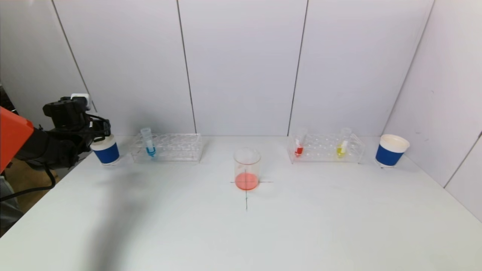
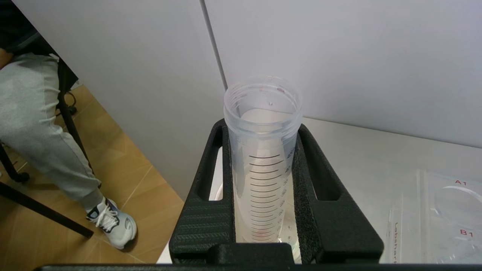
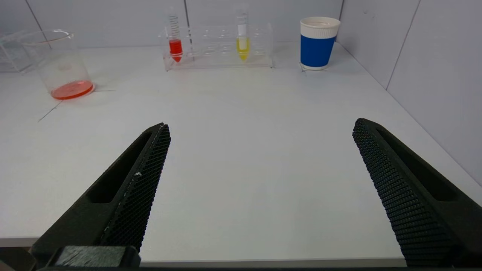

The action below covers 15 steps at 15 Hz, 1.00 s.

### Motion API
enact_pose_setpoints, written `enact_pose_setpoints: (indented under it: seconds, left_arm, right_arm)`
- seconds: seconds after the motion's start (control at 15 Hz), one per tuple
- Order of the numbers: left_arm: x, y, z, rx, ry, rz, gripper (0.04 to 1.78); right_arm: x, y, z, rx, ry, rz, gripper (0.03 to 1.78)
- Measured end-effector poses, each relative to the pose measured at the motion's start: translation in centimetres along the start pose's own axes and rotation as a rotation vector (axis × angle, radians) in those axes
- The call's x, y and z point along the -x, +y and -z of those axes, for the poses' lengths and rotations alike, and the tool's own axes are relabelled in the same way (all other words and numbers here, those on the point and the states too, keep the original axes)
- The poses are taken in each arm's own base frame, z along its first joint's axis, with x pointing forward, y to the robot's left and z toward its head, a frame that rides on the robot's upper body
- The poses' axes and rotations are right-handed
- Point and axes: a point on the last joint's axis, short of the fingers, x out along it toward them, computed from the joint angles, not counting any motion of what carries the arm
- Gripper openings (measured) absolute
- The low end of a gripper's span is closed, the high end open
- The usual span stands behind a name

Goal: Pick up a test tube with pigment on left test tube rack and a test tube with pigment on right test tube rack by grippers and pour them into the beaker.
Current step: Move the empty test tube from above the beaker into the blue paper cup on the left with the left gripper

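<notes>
L gripper (image 2: pixel 263 180) clamped on empty test tube (image 2: pixel 263 113) over left blue cup (image 1: pixel 106 149) | R gripper (image 3: pixel 260 188) jaws apart, idle | risk: tube catches cup rim on release, tips it

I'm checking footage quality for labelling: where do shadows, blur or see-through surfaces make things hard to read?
Head view: a broad soft shadow smears across the table; the clear left rack nearly melts into the wall. Left wrist view: the empty test tube in the left claw is translucent, markings readable. Right wrist view: evenly lit, sharp.
</notes>
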Motion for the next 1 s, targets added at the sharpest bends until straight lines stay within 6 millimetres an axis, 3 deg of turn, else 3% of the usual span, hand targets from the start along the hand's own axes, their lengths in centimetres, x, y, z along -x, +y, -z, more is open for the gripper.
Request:
enact_pose_setpoints:
  seconds: [0.67, 0.87, 1.0]
  left_arm:
    - [0.02, 0.06, 0.03, -0.001, 0.002, -0.001, 0.46]
    - [0.01, 0.1, -0.16, 0.002, -0.01, -0.003, 0.61]
    - [-0.04, 0.12, -0.39, 0.004, -0.044, -0.008, 0.85]
  right_arm:
    - [0.0, 0.0, 0.0, 0.0, 0.0, 0.001, 1.76]
    - [0.0, 0.0, 0.0, 0.0, 0.0, 0.0, 1.76]
    - [0.0, 0.0, 0.0, 0.0, 0.0, 0.0, 1.76]
